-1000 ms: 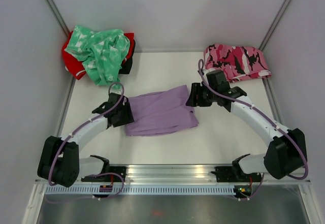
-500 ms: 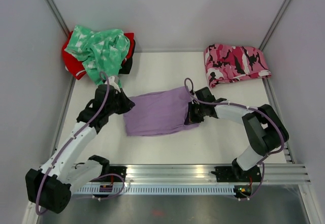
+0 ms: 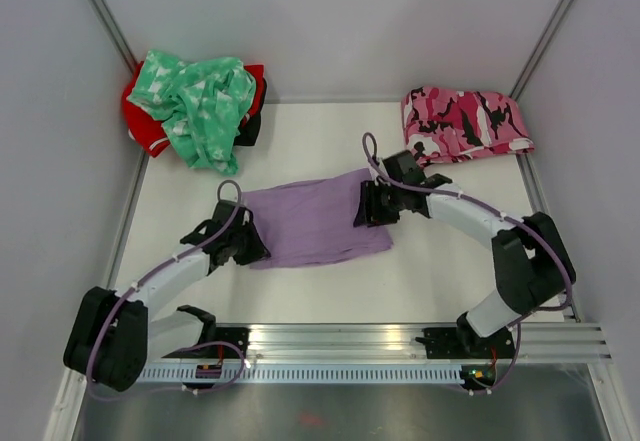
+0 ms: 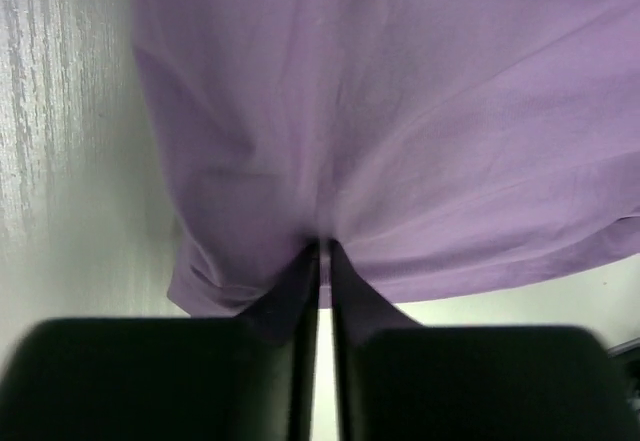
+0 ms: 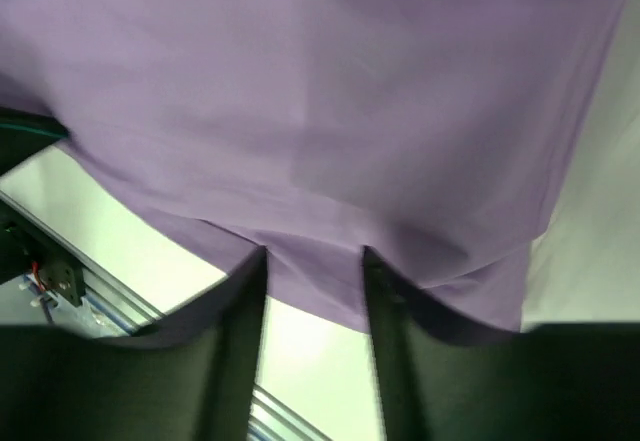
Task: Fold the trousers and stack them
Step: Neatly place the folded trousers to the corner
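The lilac trousers (image 3: 315,223) lie folded flat in the middle of the white table. My left gripper (image 3: 246,245) is at their near-left corner. In the left wrist view its fingers (image 4: 305,291) stand almost together, and creases in the cloth (image 4: 400,111) run in to the tips of the left gripper (image 4: 322,246). My right gripper (image 3: 368,207) is at the trousers' right edge. In the right wrist view the right gripper (image 5: 313,257) is open, with the lilac hem (image 5: 320,161) lying across the gap at its tips.
A mint-green patterned garment (image 3: 197,101) is heaped over a red one (image 3: 140,129) at the back left corner. A pink-black camouflage garment (image 3: 465,121) lies at the back right. A metal rail (image 3: 330,339) runs along the near edge, and walls close in on both sides.
The left arm swung from the trousers' far-left edge to their near-left corner. The right gripper came down along the right edge and its jaws spread apart. The trousers shifted a little.
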